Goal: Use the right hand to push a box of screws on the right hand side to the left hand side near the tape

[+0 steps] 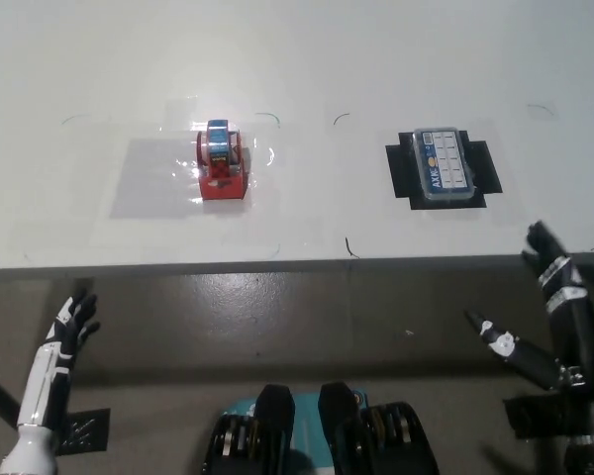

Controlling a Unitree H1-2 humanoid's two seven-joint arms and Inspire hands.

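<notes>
A clear box of screws (444, 165) with a blue label lies on a black patch (487, 166) at the table's right side. A red tape dispenser (221, 161) stands on the left side, well apart from the box. My black right hand (552, 297) hangs at the lower right, over the table's front edge and nearer than the box, fingers spread and holding nothing. My white left hand (71, 327) rests at the lower left, below the table edge, open and empty.
The white table (307, 69) fills the upper half; its front edge (297, 263) runs across the middle. Thin pen marks and clear film patches lie on it. Grey floor sits below, with black tape marks (84, 428) near my left arm.
</notes>
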